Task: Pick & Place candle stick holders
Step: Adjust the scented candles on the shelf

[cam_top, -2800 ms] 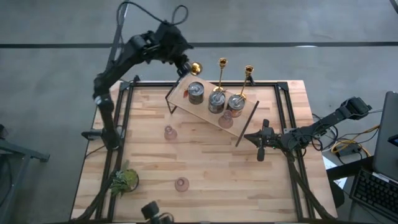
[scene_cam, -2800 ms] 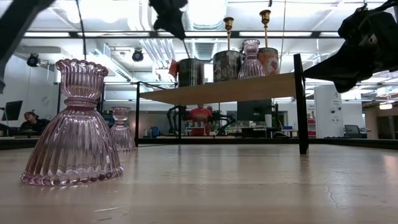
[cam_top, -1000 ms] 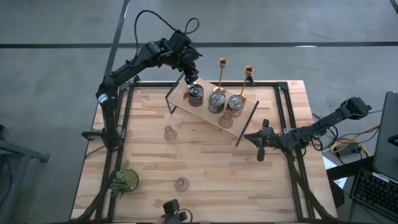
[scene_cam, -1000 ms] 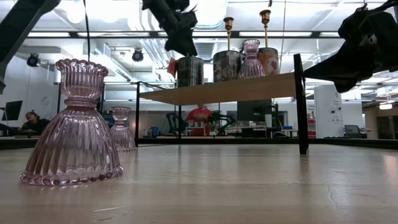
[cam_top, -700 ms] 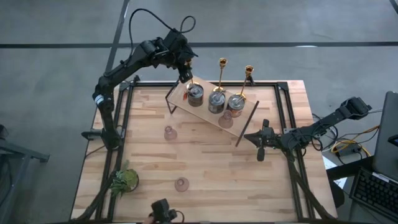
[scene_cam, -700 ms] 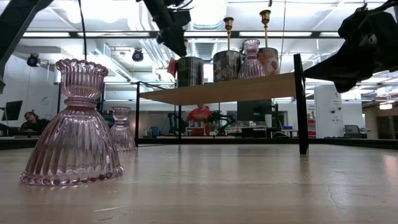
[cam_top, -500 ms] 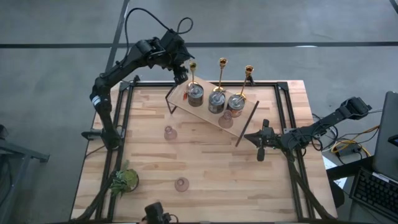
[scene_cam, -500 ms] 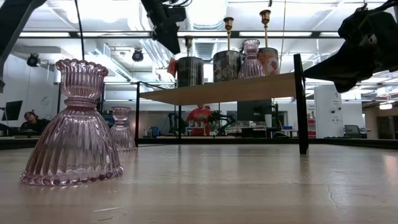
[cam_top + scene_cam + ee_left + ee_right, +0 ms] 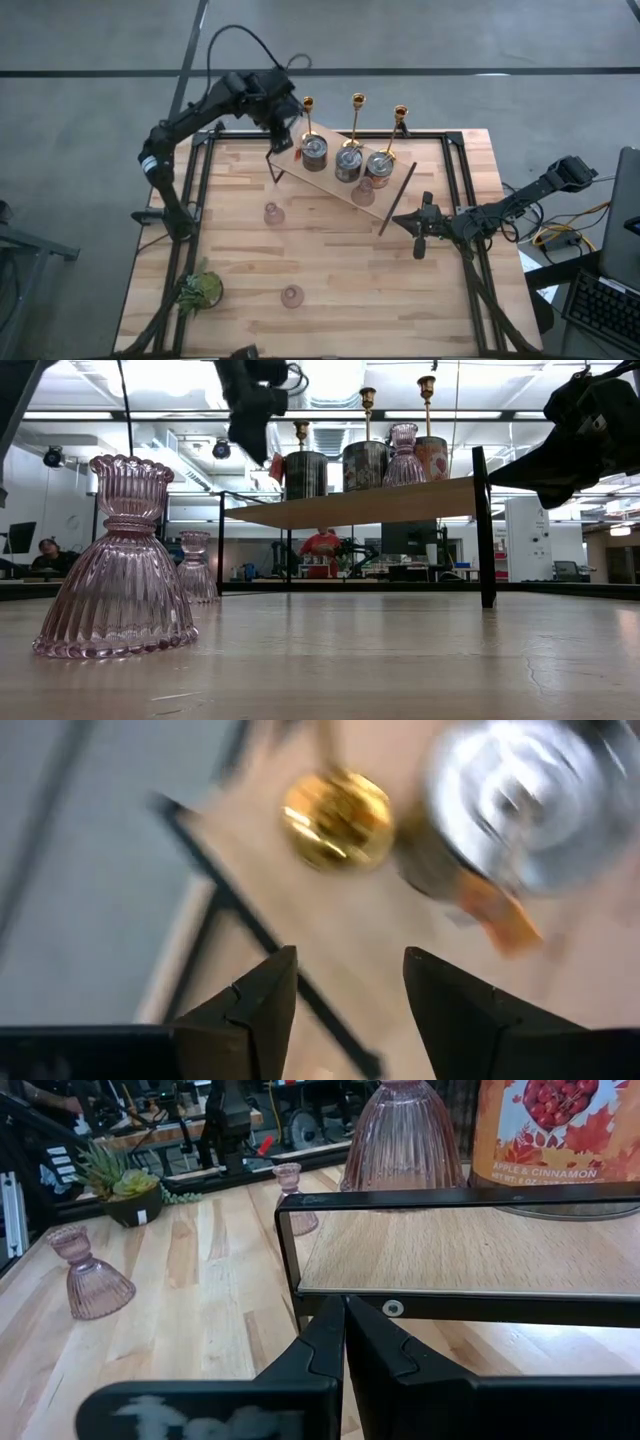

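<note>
While the left pincer (image 9: 283, 122) hangs above the shelf's (image 9: 335, 180) far left end, I see its fingers (image 9: 255, 1005) apart with nothing between them. Left wrist view looks down on a gold candlestick (image 9: 337, 807) base, with a silvery jar (image 9: 520, 805) next to it. On the shelf: three gold candlesticks in a row along the far edge, first (image 9: 308, 104), second (image 9: 357, 100), third (image 9: 400, 113). Three silver jars just in front: (image 9: 314, 150), (image 9: 348, 162), (image 9: 378, 165). One pink cup (image 9: 364, 189) sits on the shelf near the jars. Two more pink cups on the desk (image 9: 330, 270): one (image 9: 272, 213) left of the shelf, one (image 9: 292, 295) nearer the front edge. Plant (image 9: 201, 289) at the front left corner. Right pincer (image 9: 420, 226) waits low beside the shelf's right end, fingers (image 9: 370, 1335) pressed together, holding nothing.
</note>
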